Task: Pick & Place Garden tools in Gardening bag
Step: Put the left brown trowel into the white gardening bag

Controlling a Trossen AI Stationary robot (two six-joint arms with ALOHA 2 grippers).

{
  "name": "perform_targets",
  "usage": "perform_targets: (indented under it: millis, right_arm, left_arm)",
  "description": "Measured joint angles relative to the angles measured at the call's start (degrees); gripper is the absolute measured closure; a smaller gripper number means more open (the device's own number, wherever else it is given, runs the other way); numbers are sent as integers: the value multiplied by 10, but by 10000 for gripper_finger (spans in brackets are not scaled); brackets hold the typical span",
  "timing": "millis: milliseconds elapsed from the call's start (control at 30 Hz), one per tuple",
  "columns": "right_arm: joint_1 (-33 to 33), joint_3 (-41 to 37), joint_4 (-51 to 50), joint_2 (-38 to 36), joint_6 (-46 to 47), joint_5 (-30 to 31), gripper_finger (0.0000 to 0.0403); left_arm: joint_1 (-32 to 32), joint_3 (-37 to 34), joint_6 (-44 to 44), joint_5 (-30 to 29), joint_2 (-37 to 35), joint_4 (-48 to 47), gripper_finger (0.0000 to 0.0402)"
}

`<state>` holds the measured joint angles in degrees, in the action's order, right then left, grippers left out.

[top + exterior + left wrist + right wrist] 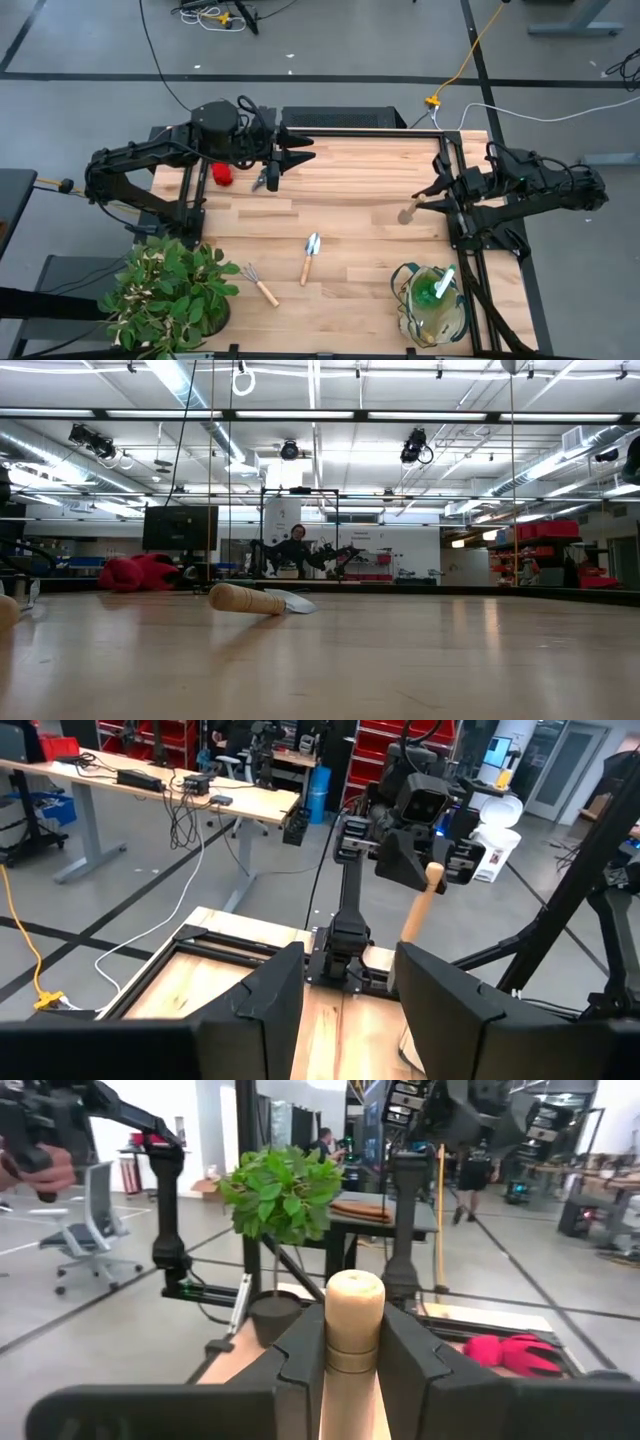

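Over the pale wooden desk [350, 215], right fingers [410, 1355] clamp a light wooden tool handle [353, 1325]; carry it level to the round beige bag [432, 305], left fingers [270, 995] spread empty.

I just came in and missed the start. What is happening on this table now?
The right hand holds a wooden-handled tool above the table. The gardening bag already has a green-and-white item inside. The left hand waits, open, near the red gloves and shears. A trowel and rake still lie out.
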<state>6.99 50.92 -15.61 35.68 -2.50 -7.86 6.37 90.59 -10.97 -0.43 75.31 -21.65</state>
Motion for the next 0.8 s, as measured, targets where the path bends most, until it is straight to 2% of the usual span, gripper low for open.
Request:
perform_targets:
  millis: [333, 800]
  right_arm:
    - [39, 0, -4, 5, 3, -7, 332]
    - [94, 0, -4, 49, 20, -6, 332]
  left_arm:
    - [0, 0, -4, -3, 0, 0, 234]
    - [0, 0, -3, -22, 0, 0, 234]
